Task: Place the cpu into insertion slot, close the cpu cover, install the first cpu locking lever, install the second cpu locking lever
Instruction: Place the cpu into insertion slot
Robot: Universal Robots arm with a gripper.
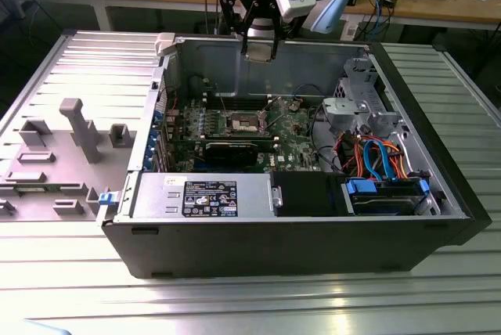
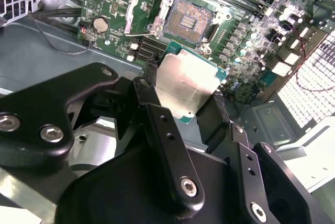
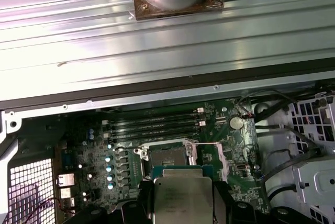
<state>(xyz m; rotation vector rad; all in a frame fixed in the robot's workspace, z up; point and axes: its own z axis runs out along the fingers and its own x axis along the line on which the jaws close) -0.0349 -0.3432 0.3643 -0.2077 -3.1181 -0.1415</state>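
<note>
My gripper [image 1: 259,48] hangs above the back wall of the open computer case, shut on the cpu [image 2: 188,85], a flat square chip with a dull silver top. Both wrist views show the black fingers [image 2: 149,85] pinching its two opposite edges. The insertion slot [image 2: 188,19] lies below and ahead of the chip, its dark contact field bare; it sits near the middle of the green board [image 1: 243,122]. The cpu cover [image 2: 133,9] is swung open beside the slot. A thin wire lever [image 2: 141,34] runs along the cover's edge; I cannot tell the first and second levers apart.
Black memory slots [image 3: 152,122] run past the socket. The case's back wall [image 1: 235,61] is close under the gripper. A drive cage [image 1: 356,108] with orange and blue cables stands at the exterior view's right, and a power supply [image 1: 203,194] at the front. Grey fixtures [image 1: 78,127] stand outside the case.
</note>
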